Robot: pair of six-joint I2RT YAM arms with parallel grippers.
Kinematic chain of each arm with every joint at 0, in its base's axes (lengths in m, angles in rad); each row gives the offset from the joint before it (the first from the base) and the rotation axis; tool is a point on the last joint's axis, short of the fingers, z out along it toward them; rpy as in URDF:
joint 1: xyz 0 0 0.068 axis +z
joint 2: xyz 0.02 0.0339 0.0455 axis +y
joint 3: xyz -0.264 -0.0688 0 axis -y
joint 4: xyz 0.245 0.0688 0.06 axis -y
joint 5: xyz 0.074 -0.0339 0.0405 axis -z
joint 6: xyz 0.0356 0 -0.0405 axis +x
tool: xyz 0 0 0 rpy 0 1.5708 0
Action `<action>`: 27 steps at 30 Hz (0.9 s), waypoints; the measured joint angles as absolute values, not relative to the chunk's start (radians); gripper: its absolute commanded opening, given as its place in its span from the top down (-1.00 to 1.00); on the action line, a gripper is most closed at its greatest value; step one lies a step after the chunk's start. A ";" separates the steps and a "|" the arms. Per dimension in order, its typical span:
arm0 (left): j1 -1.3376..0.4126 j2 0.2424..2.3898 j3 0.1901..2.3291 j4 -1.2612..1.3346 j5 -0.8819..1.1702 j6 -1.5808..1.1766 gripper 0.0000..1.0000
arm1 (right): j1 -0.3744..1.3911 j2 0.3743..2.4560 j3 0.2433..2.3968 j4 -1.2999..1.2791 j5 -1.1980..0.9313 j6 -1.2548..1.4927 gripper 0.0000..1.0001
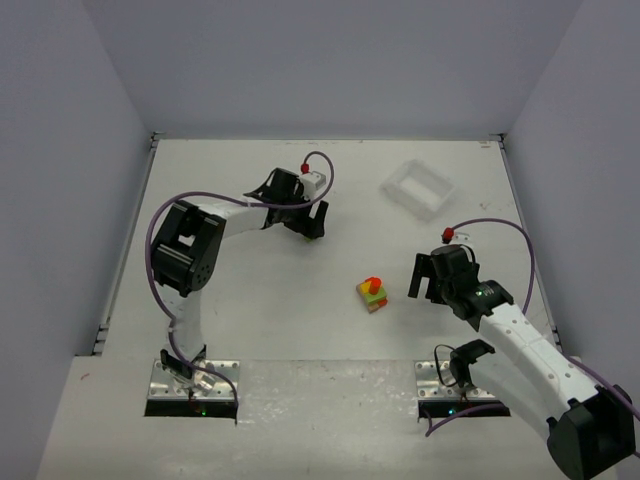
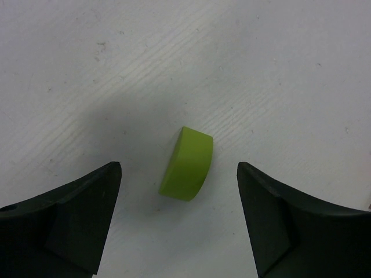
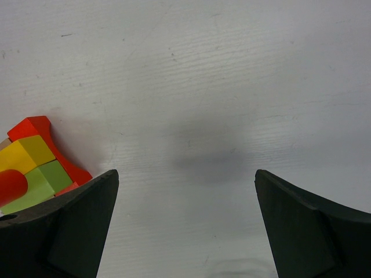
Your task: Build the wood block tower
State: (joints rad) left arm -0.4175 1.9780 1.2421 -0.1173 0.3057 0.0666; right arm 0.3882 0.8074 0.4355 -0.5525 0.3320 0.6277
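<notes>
The wood block tower point(image 1: 372, 293) stands mid-table, a small stack of red, yellow, green and orange blocks; it also shows at the left edge of the right wrist view point(image 3: 35, 165). A loose green half-round block point(image 2: 187, 163) lies on the table between and just beyond the fingers of my left gripper point(image 2: 179, 174), which is open and empty; in the top view that gripper point(image 1: 312, 226) hovers at the back centre and hides the block. My right gripper point(image 1: 424, 279) is open and empty, just right of the tower; its fingertips point(image 3: 101, 197) frame bare table.
A white rectangular plastic tray point(image 1: 417, 189) sits at the back right. Grey walls close the table at the back and sides. Purple cables loop off both arms.
</notes>
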 measured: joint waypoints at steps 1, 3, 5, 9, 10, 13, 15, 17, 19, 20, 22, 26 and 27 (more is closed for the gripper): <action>-0.418 1.982 1.243 -0.117 0.307 0.069 -0.37 | 0.388 0.807 0.435 -0.552 0.332 0.628 -0.97; -0.418 1.993 1.244 -0.118 0.310 0.073 -0.20 | 0.388 0.808 0.435 -0.551 0.332 0.628 -0.97; -0.418 2.003 1.247 -0.120 0.312 0.078 -0.15 | 0.388 0.808 0.435 -0.551 0.331 0.628 -0.97; -0.425 2.016 1.258 -0.119 0.300 0.086 0.10 | 0.388 0.808 0.434 -0.550 0.331 0.628 -0.97; -0.427 2.016 1.259 -0.120 0.294 0.087 0.18 | 0.388 0.808 0.434 -0.550 0.331 0.628 -0.97; -0.442 2.016 1.261 -0.131 0.266 0.091 0.28 | 0.388 0.808 0.433 -0.550 0.329 0.627 -0.97; -0.454 2.016 1.262 -0.136 0.245 0.096 0.37 | 0.388 0.808 0.433 -0.550 0.329 0.627 -0.97; -0.466 2.016 1.262 -0.138 0.225 0.099 0.54 | 0.388 0.808 0.432 -0.550 0.329 0.627 -0.97; -0.476 2.016 1.262 -0.139 0.204 0.097 0.74 | 0.388 0.808 0.432 -0.550 0.328 0.627 -0.97; -0.481 2.015 1.262 -0.139 0.194 0.097 0.87 | 0.388 0.807 0.432 -0.550 0.328 0.627 -0.97; -0.490 2.013 1.262 -0.140 0.170 0.094 1.00 | 0.388 0.807 0.432 -0.550 0.328 0.627 -0.97; -0.507 1.997 1.261 -0.163 0.110 0.045 1.00 | 0.388 0.803 0.432 -0.550 0.327 0.627 -0.97; -0.511 1.989 1.260 -0.173 0.091 0.022 1.00 | 0.388 0.801 0.431 -0.550 0.327 0.627 -0.97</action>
State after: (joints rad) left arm -0.5112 1.9893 1.2603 -0.1733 0.0908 0.0225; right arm 0.3882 0.8011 0.4314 -0.5496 0.3274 0.6273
